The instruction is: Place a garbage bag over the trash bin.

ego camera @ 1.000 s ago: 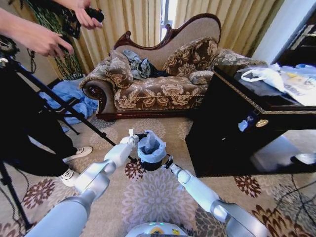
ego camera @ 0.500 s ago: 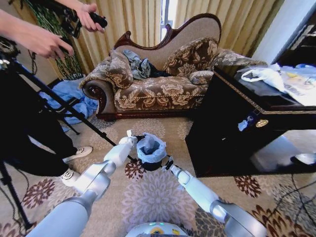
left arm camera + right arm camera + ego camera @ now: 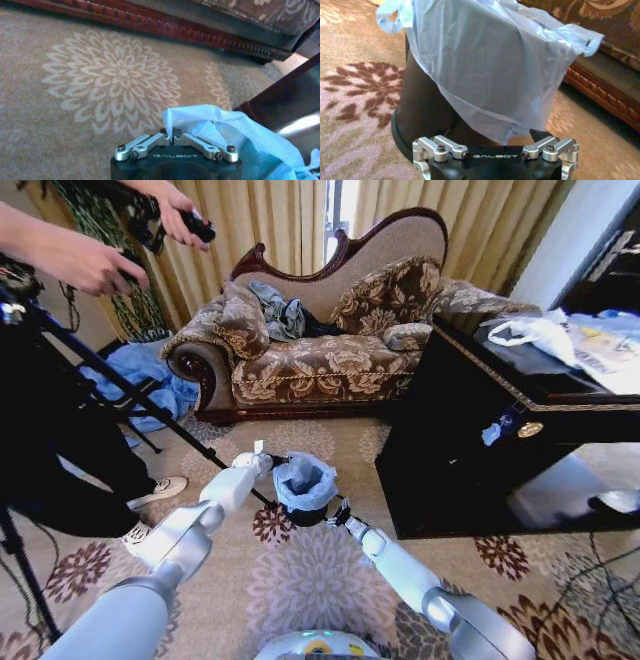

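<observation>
Garbage bag (image 3: 303, 483), pale blue and crinkly, is sitting in the mouth of the trash bin (image 3: 305, 513), which is standing on the patterned carpet (image 3: 300, 580) between the sofa (image 3: 320, 360) and the robot, just beside the dark cabinet (image 3: 480, 450). In the right wrist view the bag (image 3: 490, 67) is draping down over the near side of the black bin wall (image 3: 425, 112), with one loose flap hanging low.

Left gripper (image 3: 262, 461) is working at the bin's left rim. In the left wrist view its fingers (image 3: 150, 141) are pinched together on an edge of the bag film (image 3: 210, 127), so it is grasping the garbage bag. Right gripper (image 3: 338, 511) is hovering at the bin's near right side, low against the wall. In the right wrist view its fingers (image 3: 442, 148) are standing spread apart, released, with the hanging flap just above them and nothing held between.

Judged from this arrangement, the bag is opened and partly folded over the rim, but the fit looks uneven: the near side is covered, with one flap hanging low, while coverage on the far side cannot be told.

Risks from here, as a judgement: the film is thin, so a strong pull by the left gripper could tear it or drag the draped side back off the rim. The bin is small and light-looking, so a sideways tug could tip or slide it. The open right gripper, being close to the wall, could also nudge the bin.
</observation>
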Tool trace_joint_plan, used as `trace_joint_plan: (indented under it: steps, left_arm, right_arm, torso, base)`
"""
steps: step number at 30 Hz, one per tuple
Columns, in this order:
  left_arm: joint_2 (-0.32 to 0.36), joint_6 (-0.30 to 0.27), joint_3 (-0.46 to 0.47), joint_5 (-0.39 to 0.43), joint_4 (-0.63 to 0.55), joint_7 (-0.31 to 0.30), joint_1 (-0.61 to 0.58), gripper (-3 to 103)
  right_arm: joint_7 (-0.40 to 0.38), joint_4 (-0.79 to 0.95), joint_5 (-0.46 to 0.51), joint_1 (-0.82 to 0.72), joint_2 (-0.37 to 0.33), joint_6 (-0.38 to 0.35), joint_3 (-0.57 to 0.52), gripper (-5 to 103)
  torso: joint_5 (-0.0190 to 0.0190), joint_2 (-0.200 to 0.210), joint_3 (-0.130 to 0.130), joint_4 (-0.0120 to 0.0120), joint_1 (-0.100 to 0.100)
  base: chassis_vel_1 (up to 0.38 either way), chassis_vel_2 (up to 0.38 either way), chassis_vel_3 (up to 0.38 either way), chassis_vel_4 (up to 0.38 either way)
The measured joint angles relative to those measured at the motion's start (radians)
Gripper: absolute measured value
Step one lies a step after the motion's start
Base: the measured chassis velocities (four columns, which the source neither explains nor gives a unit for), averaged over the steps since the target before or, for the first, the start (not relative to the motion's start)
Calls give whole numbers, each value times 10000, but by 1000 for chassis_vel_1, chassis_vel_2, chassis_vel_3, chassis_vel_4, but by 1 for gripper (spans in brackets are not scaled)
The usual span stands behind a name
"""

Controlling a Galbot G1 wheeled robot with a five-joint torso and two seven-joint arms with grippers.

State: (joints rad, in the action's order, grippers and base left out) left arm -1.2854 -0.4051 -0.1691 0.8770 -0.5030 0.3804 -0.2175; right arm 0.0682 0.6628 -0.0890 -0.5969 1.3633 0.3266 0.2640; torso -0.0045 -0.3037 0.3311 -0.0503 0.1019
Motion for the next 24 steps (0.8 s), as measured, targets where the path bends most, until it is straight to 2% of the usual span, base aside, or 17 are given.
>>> trace_joint_plan:
  steps: [7,10,14,24]
  left_arm:
    - [112,-118,132,329,-469,-134,-358,0]
    - [177,-462,67,1080,-1139,-520,-522,0]
    - [42,-610,33,1630,-1332,-798,-467,0]
    - [-277,-484,286,1442,-590,-850,-278,0]
  right_arm:
    - [15,58,-134,61,-209,46,9,100]
    - [94,191,-325,45,-456,243,-110,100]
    - [402,353,-458,46,-646,259,-383,100]
    - [570,636,-451,28,-920,269,-480,100]
  torso:
    - [2,0,1,7,0]
    - [-5,2,8,7,4]
    - [-8,3,8,1,5]
    - [-1,5,7,0,5]
  base:
    - [0,0,0,0]
    - [0,0,0,0]
    - [0,0,0,0]
    - [0,0,0,0]
